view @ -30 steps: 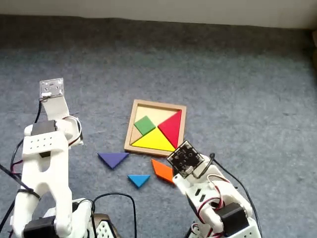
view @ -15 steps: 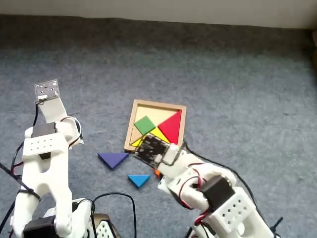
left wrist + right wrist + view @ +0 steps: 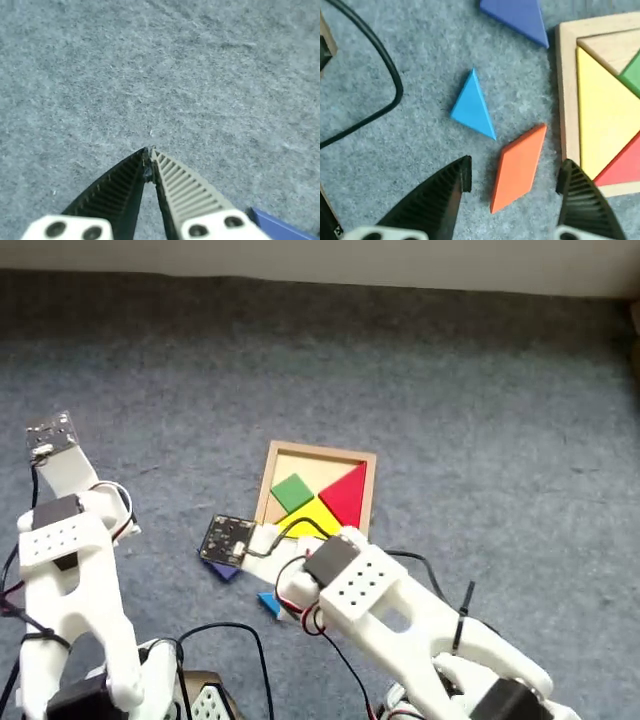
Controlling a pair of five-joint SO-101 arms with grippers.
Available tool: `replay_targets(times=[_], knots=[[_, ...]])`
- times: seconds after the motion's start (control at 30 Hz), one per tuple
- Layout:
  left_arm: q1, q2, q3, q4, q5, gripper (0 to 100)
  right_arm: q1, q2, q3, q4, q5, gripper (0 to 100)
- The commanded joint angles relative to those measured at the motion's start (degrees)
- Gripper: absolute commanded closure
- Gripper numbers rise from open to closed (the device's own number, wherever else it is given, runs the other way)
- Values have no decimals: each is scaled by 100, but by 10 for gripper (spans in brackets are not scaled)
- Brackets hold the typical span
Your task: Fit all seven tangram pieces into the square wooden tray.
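Observation:
The square wooden tray (image 3: 273,462) (image 3: 566,90) holds a green square (image 3: 292,492), a red triangle (image 3: 347,495) and a yellow triangle (image 3: 312,515) (image 3: 600,115). On the carpet just outside it lies an orange parallelogram (image 3: 517,167), and my right gripper (image 3: 516,176) hangs open above it with a finger on either side. A light blue triangle (image 3: 472,107) (image 3: 266,602) and a purple triangle (image 3: 517,15) (image 3: 219,569) lie beside it, both half hidden under the right arm (image 3: 350,585) in the high view. My left gripper (image 3: 149,153) is shut and empty over bare carpet.
Grey carpet covers the whole table. A black cable (image 3: 375,80) loops across the carpet near the light blue triangle. The left arm (image 3: 65,560) stands at the left side, well apart from the tray. A corner of a blue-purple piece (image 3: 275,227) lies near the left gripper.
The right arm has swung left from the tray's near right corner across the loose pieces, now covering the orange parallelogram in the high view. The left arm has shifted slightly left.

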Motion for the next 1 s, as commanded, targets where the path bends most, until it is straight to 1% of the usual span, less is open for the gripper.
replay_targets(times=[0.0, 0.07, 0.23, 0.8, 0.97], knots=[[-251, -180, -242, -88, 53, 993, -338, 470, -338, -479, -62, 700], [-312, -180, -242, -88, 53, 993, -400, 778, -338, -752, -264, 700], [-321, -180, -251, -88, 53, 993, -418, 1270, -400, -1121, -308, 700], [-295, -180, -277, -88, 53, 993, -637, 1429, -514, -1147, -308, 700], [-295, -180, -259, -193, 53, 993, -629, 1947, -549, -1138, -308, 701]])
